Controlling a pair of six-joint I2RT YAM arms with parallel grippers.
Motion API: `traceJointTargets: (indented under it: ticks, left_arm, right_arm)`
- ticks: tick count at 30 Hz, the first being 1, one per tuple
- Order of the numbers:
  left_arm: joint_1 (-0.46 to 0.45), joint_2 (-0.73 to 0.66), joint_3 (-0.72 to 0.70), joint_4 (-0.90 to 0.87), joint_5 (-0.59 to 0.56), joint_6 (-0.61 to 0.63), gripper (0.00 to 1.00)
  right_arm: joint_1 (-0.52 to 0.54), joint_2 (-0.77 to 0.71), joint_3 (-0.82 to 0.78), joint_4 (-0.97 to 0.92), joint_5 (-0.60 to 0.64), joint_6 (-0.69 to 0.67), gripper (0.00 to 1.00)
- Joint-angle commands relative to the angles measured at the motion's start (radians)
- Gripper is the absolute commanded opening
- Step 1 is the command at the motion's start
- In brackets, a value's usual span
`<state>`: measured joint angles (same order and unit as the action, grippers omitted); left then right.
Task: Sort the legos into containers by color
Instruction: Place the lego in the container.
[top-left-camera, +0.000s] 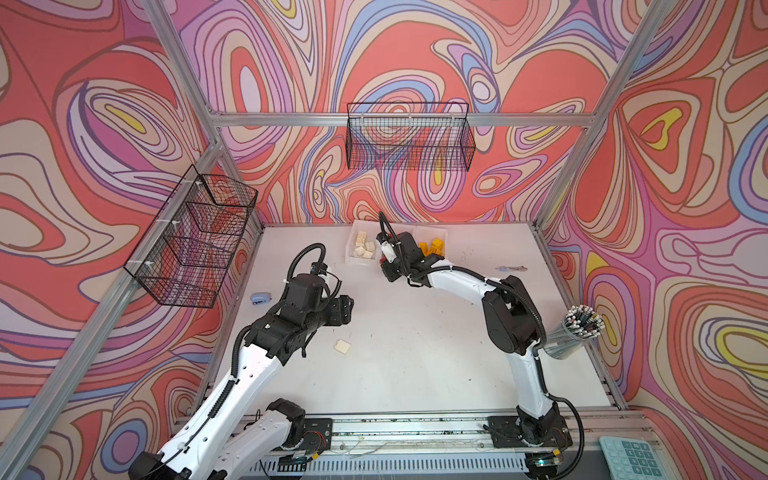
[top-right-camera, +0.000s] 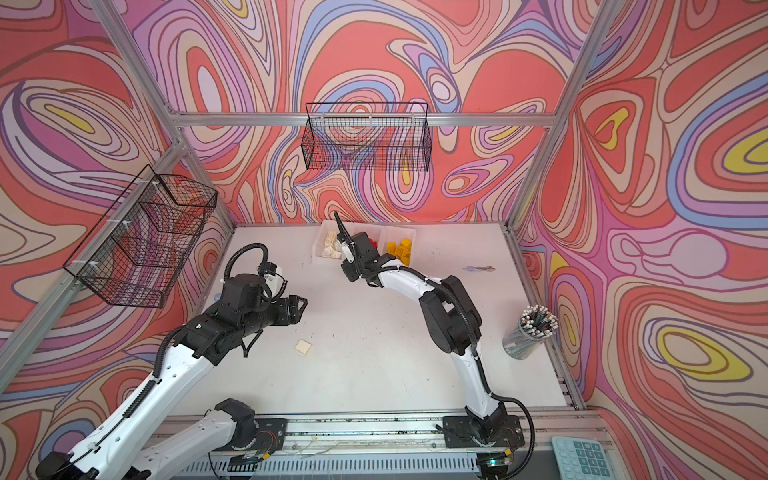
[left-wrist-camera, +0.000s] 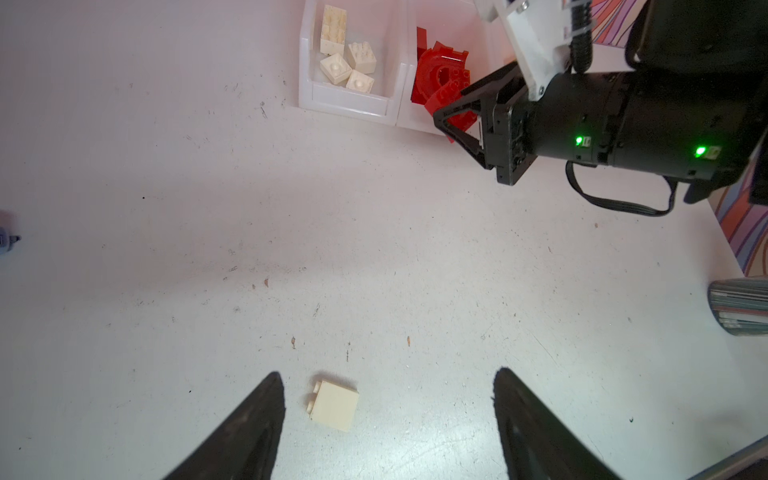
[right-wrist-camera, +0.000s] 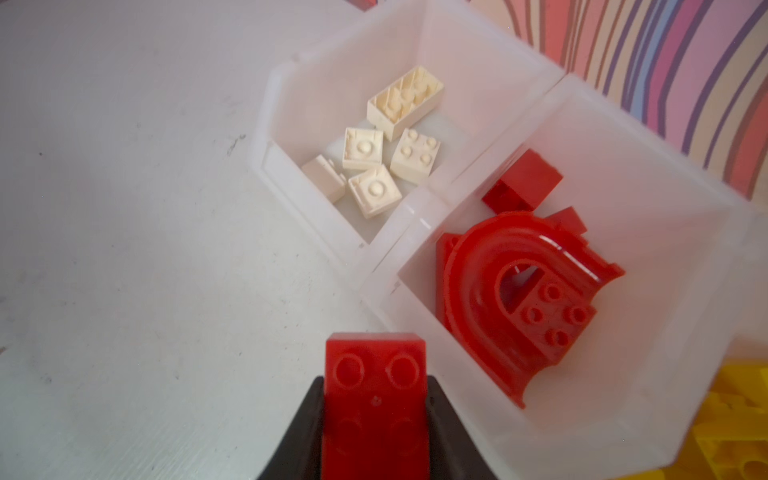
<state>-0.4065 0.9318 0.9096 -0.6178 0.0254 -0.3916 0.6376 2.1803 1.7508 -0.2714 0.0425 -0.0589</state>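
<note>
We see the right gripper (right-wrist-camera: 375, 384) clamped on a red brick (right-wrist-camera: 376, 411), its 2 jaws pressing against the brick's sides. The brick hangs just beside the front corner of the middle bin (right-wrist-camera: 623, 174) of the 3 joined containers, which stand at the far edge of the desk (top-left-camera: 415, 353). That bin holds the red arch piece (right-wrist-camera: 478, 282) and a few other red bricks. The end bin (right-wrist-camera: 374, 45) beside it holds 5 white bricks (right-wrist-camera: 411, 158), and the third bin shows yellow bricks (top-left-camera: 434, 247).

The left gripper (left-wrist-camera: 390, 372) hovers with its jaws wide apart, holding nothing, above a lone white brick (left-wrist-camera: 334, 405). That brick lies on its side on the open desk, well apart from the containers. A light-blue stapler (top-left-camera: 260, 298) sits near the desk's left edge.
</note>
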Motion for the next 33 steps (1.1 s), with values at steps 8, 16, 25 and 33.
traceJointTargets:
  ticks: [8, 16, 25, 33]
  left_arm:
    - [0.003, 0.005, 0.008, -0.027, 0.022, 0.021, 0.79]
    - [0.003, 0.011, 0.008, -0.026, 0.026, 0.02, 0.79]
    - [0.002, 0.018, 0.008, -0.025, 0.028, 0.014, 0.79]
    - [0.002, 0.027, 0.006, -0.03, 0.048, -0.013, 0.79]
  right_arm:
    - [-0.114, 0.108, 0.236, -0.1, -0.027, 0.125, 0.12]
    - [-0.172, 0.276, 0.489, -0.189, -0.085, 0.137, 0.13]
    - [-0.2, 0.288, 0.489, -0.134, -0.087, 0.176, 0.36]
    - [-0.202, 0.257, 0.458, -0.128, -0.095, 0.163, 0.67]
